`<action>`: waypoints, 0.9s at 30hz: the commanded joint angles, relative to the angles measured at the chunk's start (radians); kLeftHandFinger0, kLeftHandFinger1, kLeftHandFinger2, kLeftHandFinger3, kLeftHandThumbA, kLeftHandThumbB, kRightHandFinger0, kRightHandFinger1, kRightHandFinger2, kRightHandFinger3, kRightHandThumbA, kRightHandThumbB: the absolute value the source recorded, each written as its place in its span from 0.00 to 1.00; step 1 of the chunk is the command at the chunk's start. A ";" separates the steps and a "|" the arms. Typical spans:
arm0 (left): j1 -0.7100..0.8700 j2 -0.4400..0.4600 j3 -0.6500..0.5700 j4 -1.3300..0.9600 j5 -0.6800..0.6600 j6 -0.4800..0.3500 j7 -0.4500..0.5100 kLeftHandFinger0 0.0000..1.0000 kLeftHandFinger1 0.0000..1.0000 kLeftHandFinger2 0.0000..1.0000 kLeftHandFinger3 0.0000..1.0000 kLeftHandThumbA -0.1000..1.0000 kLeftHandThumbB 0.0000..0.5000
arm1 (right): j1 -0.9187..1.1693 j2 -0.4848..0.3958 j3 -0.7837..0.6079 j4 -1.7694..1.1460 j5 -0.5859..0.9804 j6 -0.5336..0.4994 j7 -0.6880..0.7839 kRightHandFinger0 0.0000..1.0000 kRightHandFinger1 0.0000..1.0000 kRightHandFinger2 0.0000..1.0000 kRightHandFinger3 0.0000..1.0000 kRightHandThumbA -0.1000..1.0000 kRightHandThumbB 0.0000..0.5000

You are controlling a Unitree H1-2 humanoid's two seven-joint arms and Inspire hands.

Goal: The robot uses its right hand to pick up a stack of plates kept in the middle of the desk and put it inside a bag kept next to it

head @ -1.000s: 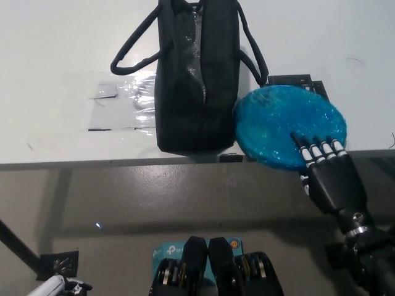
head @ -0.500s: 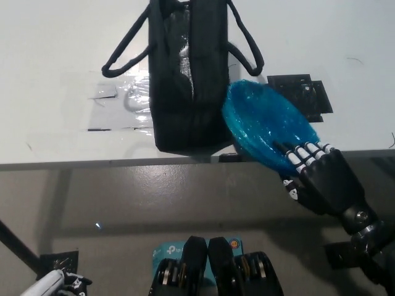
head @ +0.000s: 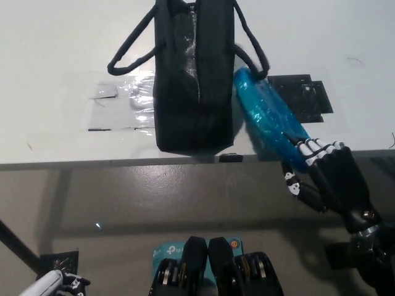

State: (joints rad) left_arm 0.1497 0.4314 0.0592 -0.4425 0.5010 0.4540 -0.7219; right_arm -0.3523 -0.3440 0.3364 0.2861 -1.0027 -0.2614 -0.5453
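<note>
Pickup done — right hand [head: 321,176] grips the blue plates [head: 268,120] by their near rim, tilted steeply on edge at the desk's [head: 55,49] front edge, touching the black bag's [head: 194,80] right side. Not inside — lift over the opening remains. Left hand [head: 58,285] rests low, its grip unclear.

**A robot test lab**

A plain white bench [head: 55,55] carries taped-down clear plastic sheeting [head: 120,108] and a black printed marker [head: 302,95]. Below lies bare grey concrete floor [head: 154,197], with another marker [head: 58,264].
</note>
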 commanded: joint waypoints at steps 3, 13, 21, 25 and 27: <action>0.003 0.036 -0.004 -0.020 -0.011 0.013 0.049 0.76 0.76 0.81 0.85 0.01 0.00 | -0.005 0.176 -0.393 -0.251 0.916 0.184 0.174 0.00 0.00 0.00 0.00 0.00 0.43; -0.002 0.023 -0.011 -0.013 -0.005 0.008 0.058 0.73 0.72 0.77 0.84 0.04 0.00 | -0.116 0.238 -0.515 -0.448 1.131 0.389 0.207 0.00 0.00 0.11 0.01 0.00 0.19; 0.001 0.015 -0.006 -0.014 -0.001 0.016 0.040 0.77 0.76 0.81 0.88 0.03 0.00 | -0.267 0.270 -0.495 -0.447 1.088 0.430 0.254 0.00 0.00 0.13 0.00 0.00 0.24; 0.000 0.011 -0.007 -0.014 0.005 0.016 0.041 0.77 0.76 0.82 0.89 0.02 0.00 | -0.361 0.296 -0.489 -0.456 1.038 0.485 0.266 0.00 0.00 0.13 0.00 0.00 0.26; 0.000 0.006 -0.003 -0.013 0.014 0.016 0.034 0.77 0.77 0.83 0.90 0.05 0.00 | -0.428 0.306 -0.484 -0.457 1.028 0.522 0.285 0.00 0.00 0.10 0.00 0.00 0.30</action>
State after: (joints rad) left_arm 0.1500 0.4242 0.0589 -0.4285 0.5021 0.4530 -0.7225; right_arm -0.3875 -0.1300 0.0382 0.1626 -0.4937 -0.0532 -0.3913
